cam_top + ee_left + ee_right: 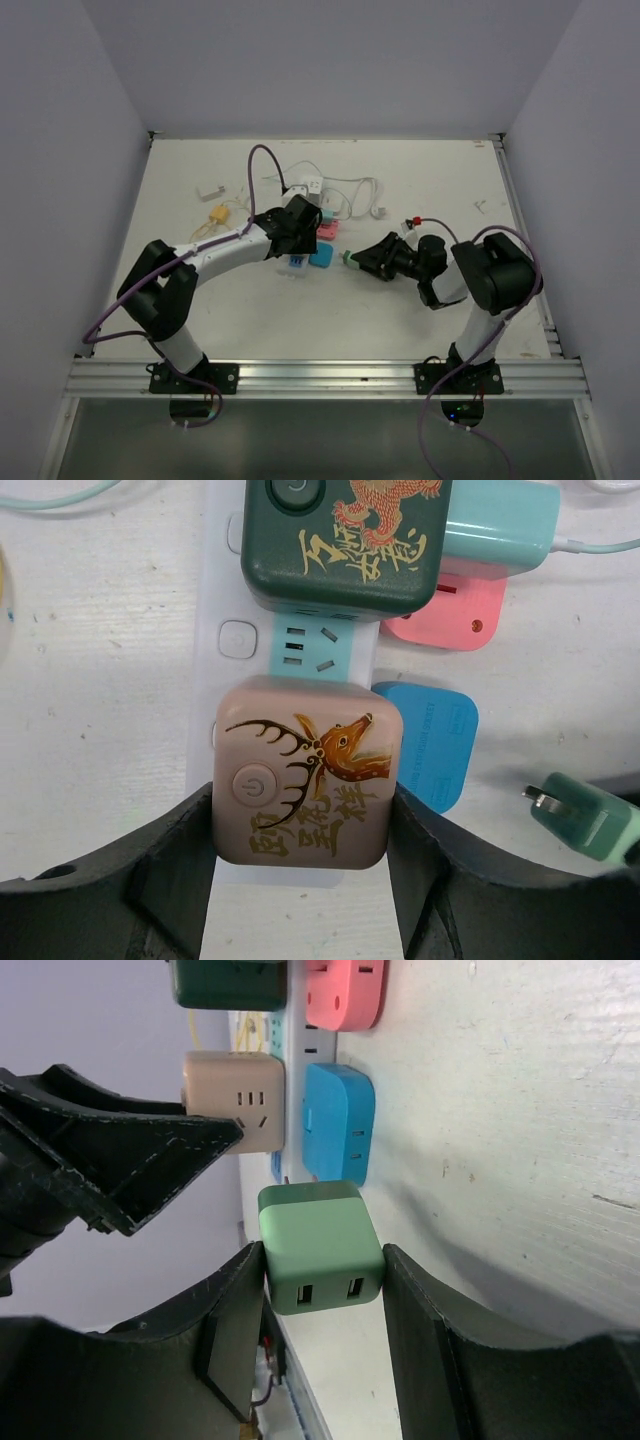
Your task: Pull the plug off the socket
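The white power strip (240,640) lies on the table, with a free aqua outlet (310,648) showing; it is mostly hidden under my left gripper in the top view (296,266). My left gripper (303,805) is shut on a beige cube adapter with a deer picture (305,770), which sits on the strip's near end. My right gripper (322,1260) is shut on a green USB plug (320,1245), held apart from the strip. Its bare prongs (540,798) show in the left wrist view. In the top view the plug (349,258) is right of the strip.
A dark green cube adapter (345,540), a pink adapter (450,615), a blue adapter (430,735) and an aqua charger (500,525) crowd the strip. White cables (350,190), a small white cube (312,186) and a yellow connector (218,213) lie behind.
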You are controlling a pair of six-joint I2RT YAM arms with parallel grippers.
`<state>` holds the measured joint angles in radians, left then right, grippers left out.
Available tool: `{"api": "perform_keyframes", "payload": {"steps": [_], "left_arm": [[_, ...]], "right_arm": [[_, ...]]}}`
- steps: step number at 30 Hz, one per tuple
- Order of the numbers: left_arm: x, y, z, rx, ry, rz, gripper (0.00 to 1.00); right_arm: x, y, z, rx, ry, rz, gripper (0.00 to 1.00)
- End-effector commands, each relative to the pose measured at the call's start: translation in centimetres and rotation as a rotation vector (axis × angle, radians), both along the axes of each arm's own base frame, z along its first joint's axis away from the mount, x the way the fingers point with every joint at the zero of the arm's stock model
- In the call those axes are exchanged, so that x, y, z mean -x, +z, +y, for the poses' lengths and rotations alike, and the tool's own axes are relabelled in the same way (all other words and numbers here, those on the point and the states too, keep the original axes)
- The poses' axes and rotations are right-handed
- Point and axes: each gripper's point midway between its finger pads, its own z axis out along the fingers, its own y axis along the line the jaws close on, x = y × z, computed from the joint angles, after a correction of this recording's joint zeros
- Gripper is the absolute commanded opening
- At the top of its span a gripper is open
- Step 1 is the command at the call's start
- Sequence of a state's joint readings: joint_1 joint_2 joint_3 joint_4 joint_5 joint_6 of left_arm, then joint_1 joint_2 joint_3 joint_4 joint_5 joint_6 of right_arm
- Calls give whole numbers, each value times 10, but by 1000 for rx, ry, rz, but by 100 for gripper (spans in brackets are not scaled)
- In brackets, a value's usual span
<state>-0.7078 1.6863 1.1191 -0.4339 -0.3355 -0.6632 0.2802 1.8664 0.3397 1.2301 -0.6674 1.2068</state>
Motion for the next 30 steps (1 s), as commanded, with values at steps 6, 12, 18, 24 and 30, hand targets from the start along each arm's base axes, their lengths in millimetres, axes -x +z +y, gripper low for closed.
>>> {"api": "perform_keyframes", "payload": {"steps": [6, 12, 18, 24, 30], "left_arm": [[53, -47, 78, -313, -3, 227, 52], [51, -38, 67, -259, -33, 217, 62], [44, -26, 61, -228, -28, 190, 81], [37, -13, 51, -180, -35, 160, 94], [25, 20, 42, -133, -54, 92, 99]], "right_arm": [[-24, -3, -48, 470, -127, -86, 0], [-20, -17, -87, 698, -203, -13, 12], [-20, -16, -103, 793, -235, -4, 51], [-23, 0, -99, 822, -194, -60, 77], [-26, 30, -76, 832, -104, -194, 83]]}}
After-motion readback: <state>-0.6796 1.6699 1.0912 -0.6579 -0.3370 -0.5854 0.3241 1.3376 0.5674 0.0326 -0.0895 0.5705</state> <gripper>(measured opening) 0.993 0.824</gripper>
